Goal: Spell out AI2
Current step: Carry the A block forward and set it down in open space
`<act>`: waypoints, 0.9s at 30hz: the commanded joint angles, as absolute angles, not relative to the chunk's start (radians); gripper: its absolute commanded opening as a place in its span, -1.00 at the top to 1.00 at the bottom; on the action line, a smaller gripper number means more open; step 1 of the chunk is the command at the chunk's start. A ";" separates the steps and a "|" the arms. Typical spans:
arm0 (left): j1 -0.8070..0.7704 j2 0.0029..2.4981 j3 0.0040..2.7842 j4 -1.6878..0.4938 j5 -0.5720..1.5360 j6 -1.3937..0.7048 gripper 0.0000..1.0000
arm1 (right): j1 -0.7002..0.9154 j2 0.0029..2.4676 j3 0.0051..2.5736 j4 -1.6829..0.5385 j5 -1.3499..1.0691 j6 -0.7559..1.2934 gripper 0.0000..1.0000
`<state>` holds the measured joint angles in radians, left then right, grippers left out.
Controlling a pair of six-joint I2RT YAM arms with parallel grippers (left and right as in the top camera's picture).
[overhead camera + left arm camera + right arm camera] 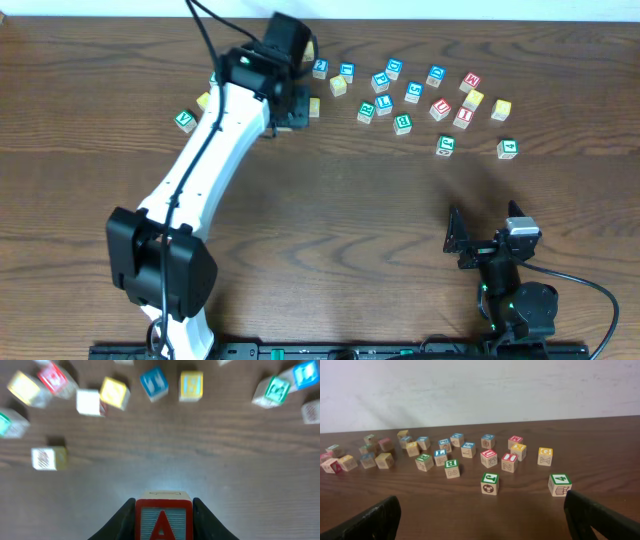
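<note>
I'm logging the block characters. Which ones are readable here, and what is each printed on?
"A": red-framed cube in the left hand.
"I": another red-framed cube.
"4": green-framed cube.
Characters on some of the other cubes are too small or blurred to read.

My left arm [215, 140] runs from its base at the near left edge diagonally to the far side of the wooden table [330, 220]. There its black wrist [270, 75] covers the left end of a scattered band of lettered cubes. A green-framed cube [185, 121] lies just left of the arm. Right of the wrist lie blue-, green-, yellow- and red-framed cubes. The red-framed I cube [463, 116] sits just beside a red-framed U cube [440, 109]. My right gripper [487, 238] is at the near right edge, jaws spread wide, well apart from every cube.
</note>
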<state>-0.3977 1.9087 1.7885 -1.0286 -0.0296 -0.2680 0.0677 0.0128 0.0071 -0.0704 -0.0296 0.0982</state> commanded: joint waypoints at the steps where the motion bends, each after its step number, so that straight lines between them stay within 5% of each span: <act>1: -0.414 1.940 1.720 -1.017 -0.038 -0.337 0.40 | 0.060 0.011 0.006 -0.074 -0.032 0.108 -0.99; 27: -0.446 1.946 1.264 -0.437 -0.009 -0.379 0.41 | 0.060 0.011 0.006 -0.074 -0.032 0.108 -0.98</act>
<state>-0.4381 1.9320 1.2812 -0.4503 -0.0059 -0.3702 0.0677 0.0128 0.0071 -0.0700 -0.0292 0.0982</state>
